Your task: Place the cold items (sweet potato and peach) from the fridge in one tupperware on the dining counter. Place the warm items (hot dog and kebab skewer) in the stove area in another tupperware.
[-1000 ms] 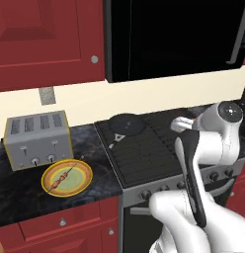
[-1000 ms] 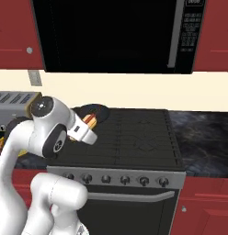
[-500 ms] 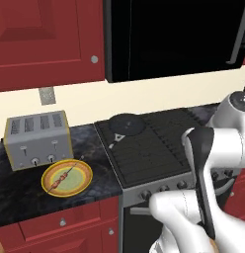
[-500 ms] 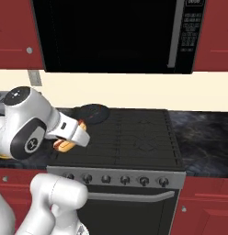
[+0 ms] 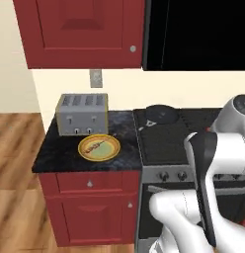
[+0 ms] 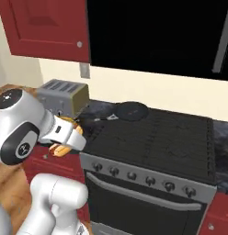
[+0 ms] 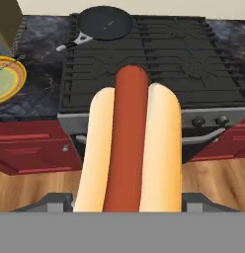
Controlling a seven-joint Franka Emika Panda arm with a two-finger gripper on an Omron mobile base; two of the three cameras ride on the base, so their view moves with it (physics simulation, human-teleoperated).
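Note:
My gripper (image 7: 128, 203) is shut on the hot dog (image 7: 129, 143), a red sausage in a pale bun that runs lengthwise between the fingers. From the right base view, the hot dog (image 6: 61, 148) hangs in the gripper (image 6: 66, 137) in front of the counter, left of the stove. The kebab skewer (image 5: 97, 146) lies on a yellow plate (image 5: 110, 150) in front of the toaster. That plate's rim (image 7: 17, 83) also sits at the left edge of the hand view. Sweet potato, peach and tupperware are out of view.
A black pan (image 5: 161, 114) sits on the stove's (image 5: 169, 141) back left burner. A silver toaster (image 5: 82, 113) stands on the dark counter (image 5: 60, 153) against the wall. Red cabinets hang above, next to a black microwave. Wood floor (image 5: 16, 188) lies left of the counter.
The whole picture has shifted, so the base has moved; the counter's left end and wood floor now show. The gripper with the hot dog has drawn back from the stove.

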